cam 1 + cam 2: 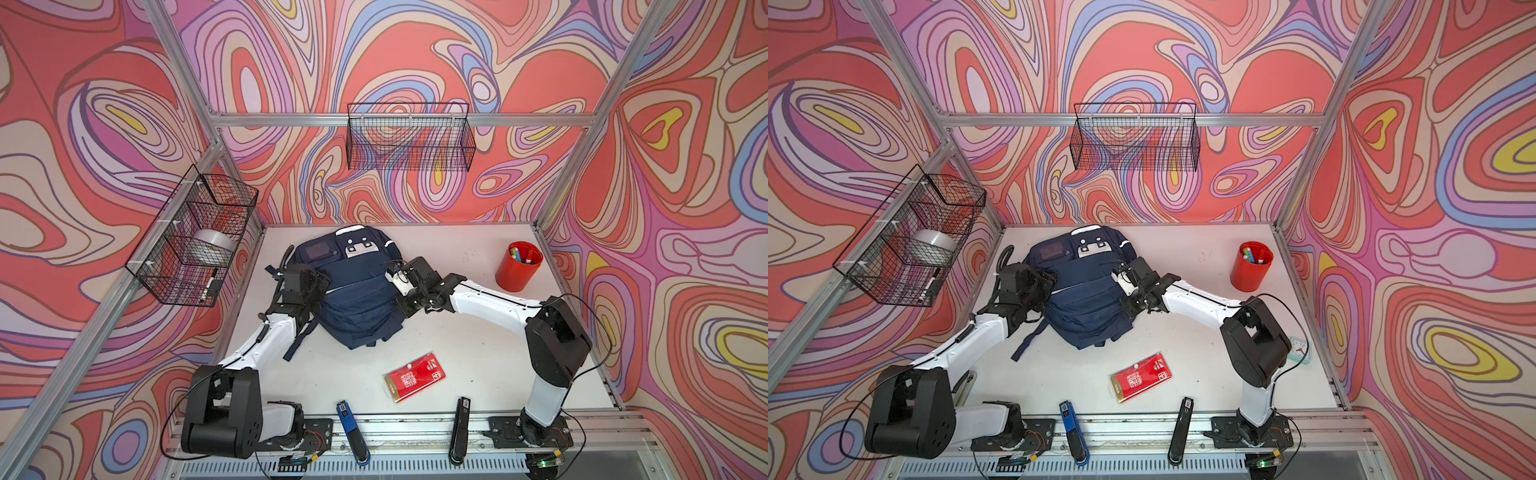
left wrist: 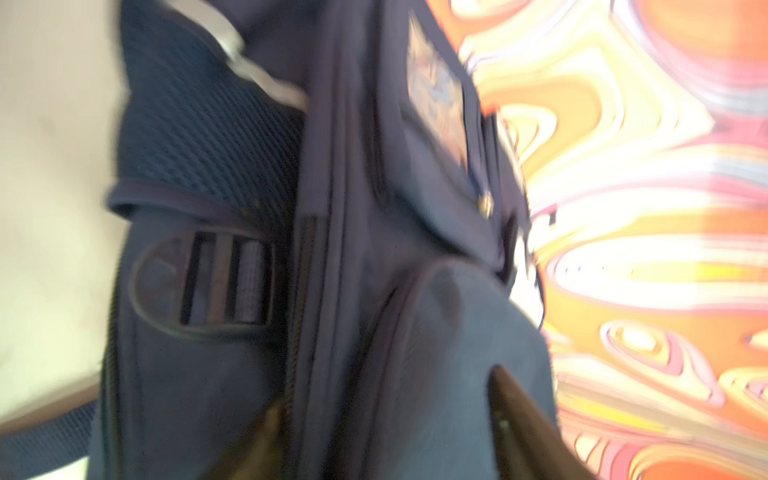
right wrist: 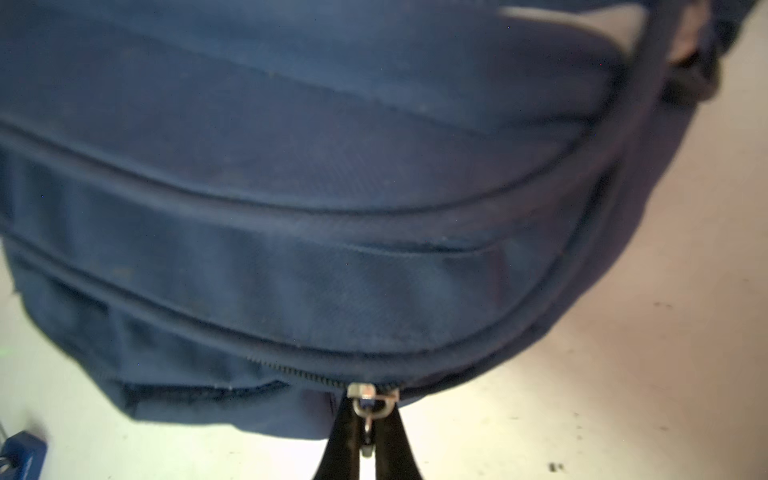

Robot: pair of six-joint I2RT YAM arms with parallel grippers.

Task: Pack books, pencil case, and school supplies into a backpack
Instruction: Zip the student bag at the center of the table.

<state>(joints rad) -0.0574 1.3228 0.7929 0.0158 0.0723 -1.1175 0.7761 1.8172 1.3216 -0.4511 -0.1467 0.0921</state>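
Note:
The navy backpack [image 1: 357, 299] [image 1: 1088, 299] lies flat in the middle of the table, white patch toward the back wall. My left gripper [image 2: 388, 419] is at its left side, fingers [image 2: 513, 409] spread wide over the blue fabric, gripping nothing. My right gripper [image 3: 368, 432] is at the backpack's right side, shut on a metal zipper pull [image 3: 371, 401] at the end of a zip line. A flat red packet [image 1: 415, 377] [image 1: 1141, 378] lies on the table in front of the backpack. The books and the pencil case are out of view.
A red cup of markers [image 1: 518, 266] stands at the back right. A blue stapler [image 1: 352, 432] and a black stapler [image 1: 460, 430] lie at the front edge. Wire baskets [image 1: 195, 237] hang on the left and back walls. A small clock [image 1: 1299, 349] sits by the right wall.

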